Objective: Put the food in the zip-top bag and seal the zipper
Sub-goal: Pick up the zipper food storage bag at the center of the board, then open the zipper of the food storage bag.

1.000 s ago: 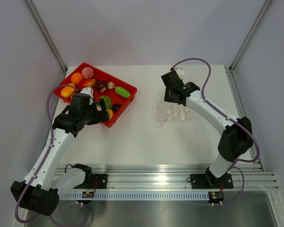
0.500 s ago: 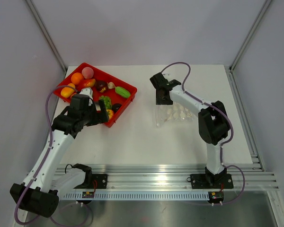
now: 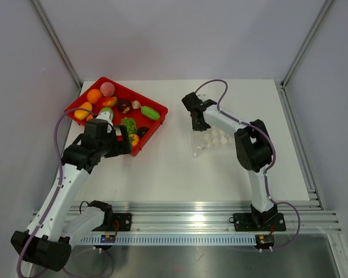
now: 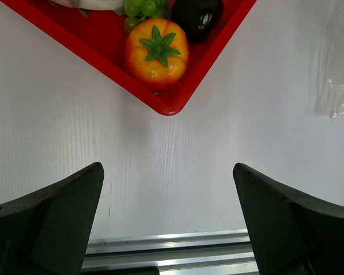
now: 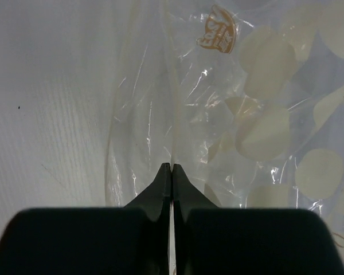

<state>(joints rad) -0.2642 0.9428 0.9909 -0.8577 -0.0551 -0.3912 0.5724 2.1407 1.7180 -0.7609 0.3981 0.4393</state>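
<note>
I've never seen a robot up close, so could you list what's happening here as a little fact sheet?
Food: toy fruits and vegetables, all in the red tray
Zip-top bag: lying flat on the table, no food seen inside
Left fingers: wide open, empty, near the tray's corner
Right fingers: shut, tips over the bag
Stage: no food bagged yet

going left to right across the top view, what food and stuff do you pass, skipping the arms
orange → dark purple fruit → green vegetable → bag
</note>
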